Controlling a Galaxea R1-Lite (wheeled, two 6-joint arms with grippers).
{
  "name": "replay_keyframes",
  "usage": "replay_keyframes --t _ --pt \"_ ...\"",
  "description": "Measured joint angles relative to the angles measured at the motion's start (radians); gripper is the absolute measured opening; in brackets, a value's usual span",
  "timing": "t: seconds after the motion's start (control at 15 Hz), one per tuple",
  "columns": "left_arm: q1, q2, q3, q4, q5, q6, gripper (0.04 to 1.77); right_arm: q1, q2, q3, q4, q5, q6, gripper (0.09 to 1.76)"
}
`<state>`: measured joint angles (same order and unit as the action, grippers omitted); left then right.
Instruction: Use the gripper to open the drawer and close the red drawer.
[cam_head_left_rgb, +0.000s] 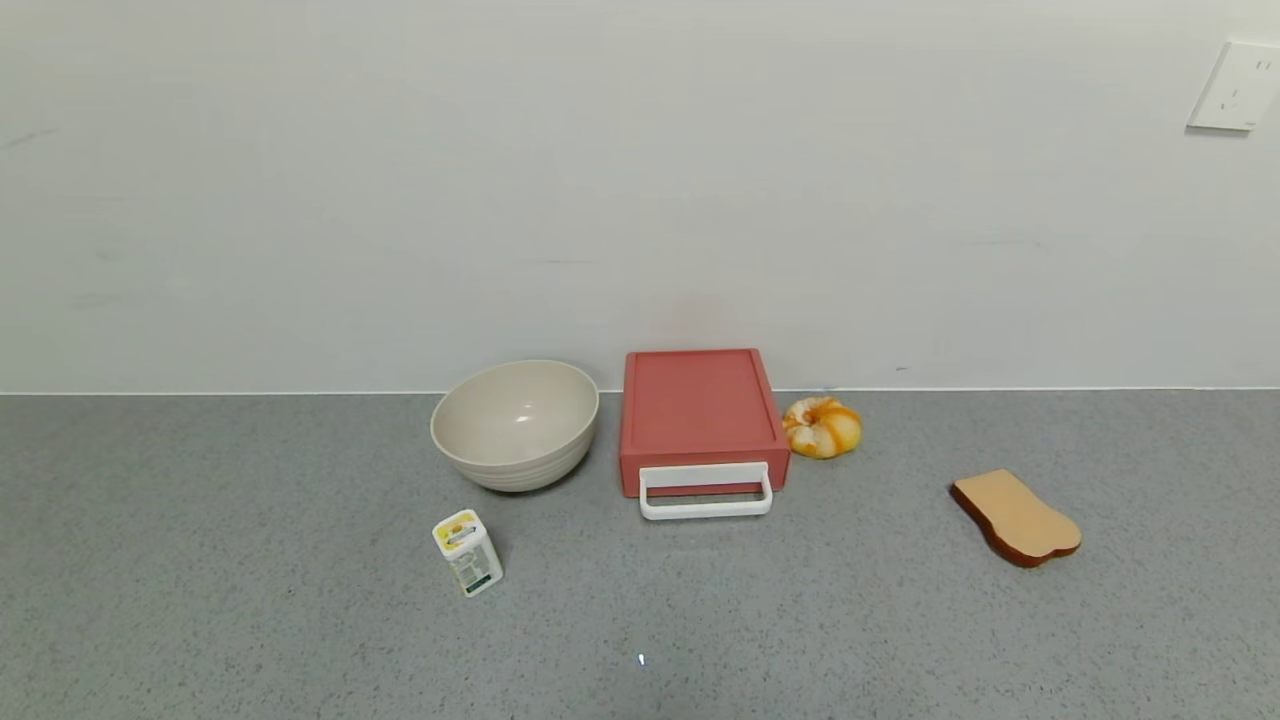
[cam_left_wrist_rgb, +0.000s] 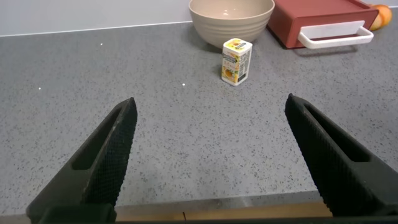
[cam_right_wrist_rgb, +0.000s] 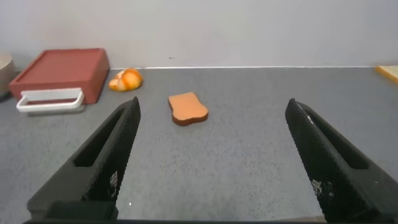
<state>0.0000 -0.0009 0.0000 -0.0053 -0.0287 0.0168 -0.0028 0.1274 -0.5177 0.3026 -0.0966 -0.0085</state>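
Note:
The salmon-red drawer (cam_head_left_rgb: 700, 410) stands against the back wall in the head view, shut, with its white loop handle (cam_head_left_rgb: 706, 492) facing the front. It also shows in the left wrist view (cam_left_wrist_rgb: 317, 18) and the right wrist view (cam_right_wrist_rgb: 59, 71). Neither arm shows in the head view. My left gripper (cam_left_wrist_rgb: 211, 109) is open and empty, well above the counter near its front edge, well short of the drawer. My right gripper (cam_right_wrist_rgb: 212, 109) is open and empty, high over the counter, with the drawer far off.
A cream bowl (cam_head_left_rgb: 516, 422) stands left of the drawer. A small white and yellow carton (cam_head_left_rgb: 467, 552) stands in front of the bowl. An orange bun (cam_head_left_rgb: 821, 427) lies right of the drawer. A toast slice (cam_head_left_rgb: 1015, 517) lies farther right. A wall socket (cam_head_left_rgb: 1236, 86) is at the upper right.

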Motion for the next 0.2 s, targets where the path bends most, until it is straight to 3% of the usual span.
replay_keyframes --t 0.2 --pt "0.0 0.0 0.0 0.0 0.0 0.0 1.72 0.001 -0.091 0.115 -0.019 0.042 -0.01 1.71"
